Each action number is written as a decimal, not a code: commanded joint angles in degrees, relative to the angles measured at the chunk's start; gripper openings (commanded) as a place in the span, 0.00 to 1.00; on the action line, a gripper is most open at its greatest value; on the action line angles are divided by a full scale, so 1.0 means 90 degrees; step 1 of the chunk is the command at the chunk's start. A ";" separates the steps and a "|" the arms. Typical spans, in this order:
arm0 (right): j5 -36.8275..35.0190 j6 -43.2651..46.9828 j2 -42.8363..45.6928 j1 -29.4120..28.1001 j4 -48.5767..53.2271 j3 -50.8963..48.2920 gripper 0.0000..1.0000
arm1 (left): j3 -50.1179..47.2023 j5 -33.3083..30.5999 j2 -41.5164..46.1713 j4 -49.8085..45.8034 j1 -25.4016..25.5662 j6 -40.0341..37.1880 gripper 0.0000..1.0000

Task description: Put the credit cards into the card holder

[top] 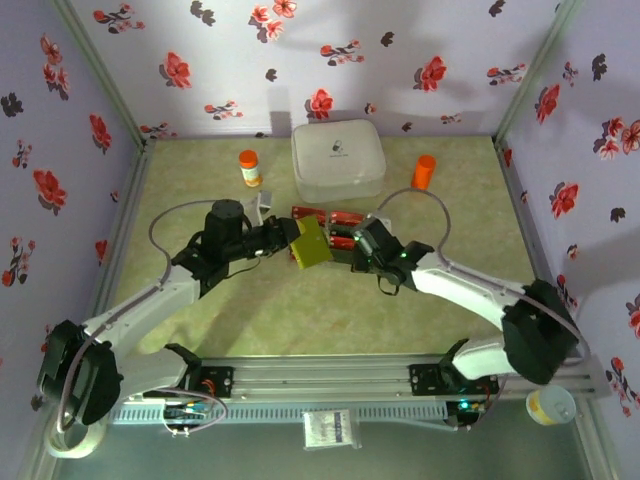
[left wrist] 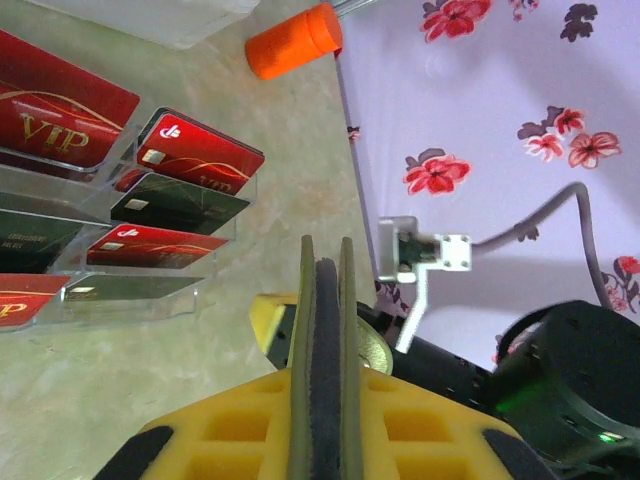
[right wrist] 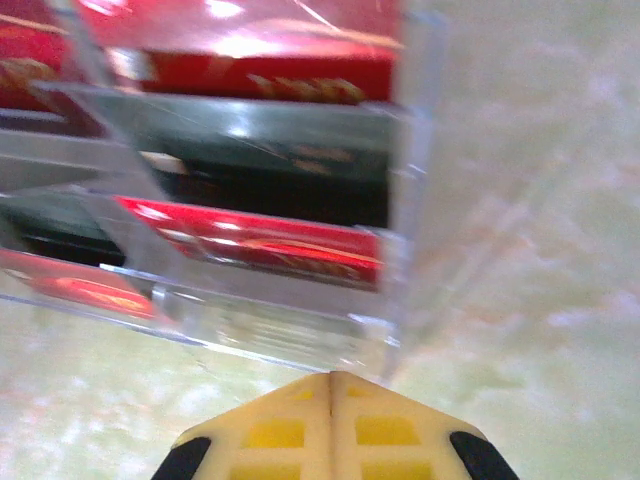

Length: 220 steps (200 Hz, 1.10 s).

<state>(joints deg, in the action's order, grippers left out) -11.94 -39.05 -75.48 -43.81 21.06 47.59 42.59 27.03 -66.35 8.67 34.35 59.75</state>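
The olive-green card holder hangs tilted above the table, with my left gripper shut on it. In the left wrist view the card holder is edge-on, folded, its dark lining between two green leaves, clamped by the yellow fingers. The credit cards, red and dark, stand in a clear tiered rack just beyond the holder. My right gripper is shut with nothing in it. Its tips sit right at the rack's near corner, below a red card.
A large white rounded case stands behind the rack. An orange-capped bottle is at the back left, an orange cylinder at the back right. Floral cloth walls close in three sides.
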 commanded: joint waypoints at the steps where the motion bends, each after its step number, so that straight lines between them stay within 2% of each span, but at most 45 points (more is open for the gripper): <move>1: 0.0394 -0.0095 0.0837 0.0099 0.0273 0.0010 0.04 | -0.0152 -0.0023 0.0115 0.0394 0.0007 0.0137 0.00; 35: 0.1394 -0.0299 0.1754 0.0397 0.0142 -0.0084 0.59 | -0.0227 -0.0024 0.0103 0.0325 0.0013 -0.0264 0.00; 52: 0.1967 -0.0363 0.1817 0.0444 -0.0113 0.0048 0.73 | -0.0357 0.0003 0.0117 0.0479 0.0012 -0.0277 0.00; 80: 0.2743 -0.0433 0.1420 0.0448 -0.0638 0.0394 0.83 | -0.0531 0.0015 0.0241 0.0692 0.0024 -0.0271 0.00; 124: 0.3572 -0.0910 0.0559 0.0449 -0.2110 0.0477 0.85 | -0.0538 0.0023 0.0182 0.0731 0.0013 -0.0282 0.00; 149: 0.3512 -0.1091 0.0270 0.0462 -0.2723 0.0133 0.84 | -0.0505 0.0072 -0.0044 0.1048 0.0003 -0.0100 0.00; 220: 0.3248 -0.1502 0.0170 0.0815 -0.4015 -0.0722 0.52 | -0.0580 0.1036 -0.0538 0.3020 -0.0286 0.0749 0.00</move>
<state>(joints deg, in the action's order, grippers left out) 17.82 -50.37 -73.38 -36.82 -8.34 42.39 37.71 31.40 -70.46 24.05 32.69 62.67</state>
